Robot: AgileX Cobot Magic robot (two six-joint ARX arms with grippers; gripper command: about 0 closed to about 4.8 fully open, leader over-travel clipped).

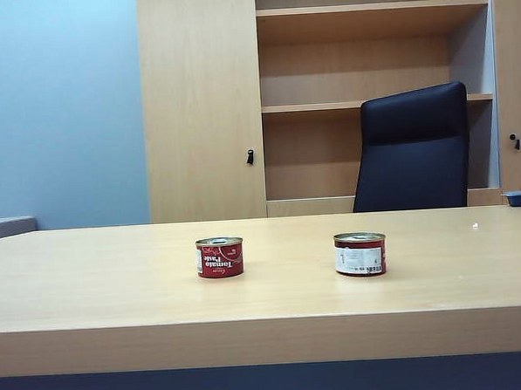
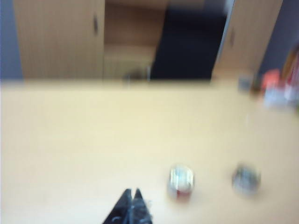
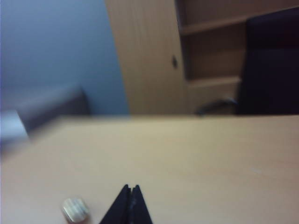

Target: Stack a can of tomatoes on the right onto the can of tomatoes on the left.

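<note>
- Nothing grasped yet. The two short round metal tomato cans stand upright and well apart on the pale wood-grain surface [image 1: 90,282], and neither arm shows in the exterior view.
- The right gripper [image 3: 130,188] hangs above the surface with its dark tapered fingers pressed together, holding nothing. Open them before you descend.
- The left gripper [image 2: 131,192] looks the same in its blurred wrist view — fingers meeting at the tips, empty. Keep it clear.
- Your target is the right-hand red can with the white label panel [image 1: 360,253]. Come down over it and close on the curved side wall, below the rim.
- Its destination is the left-hand red can with white lettering [image 1: 219,256]. Its flat silvery lid is the seat.
- Both are rigid, smooth, glossy cylinders, likely slippery, so grip centred and squarely.
- Line the rims up before letting go — an off-centre drop could tip the stack.
</note>
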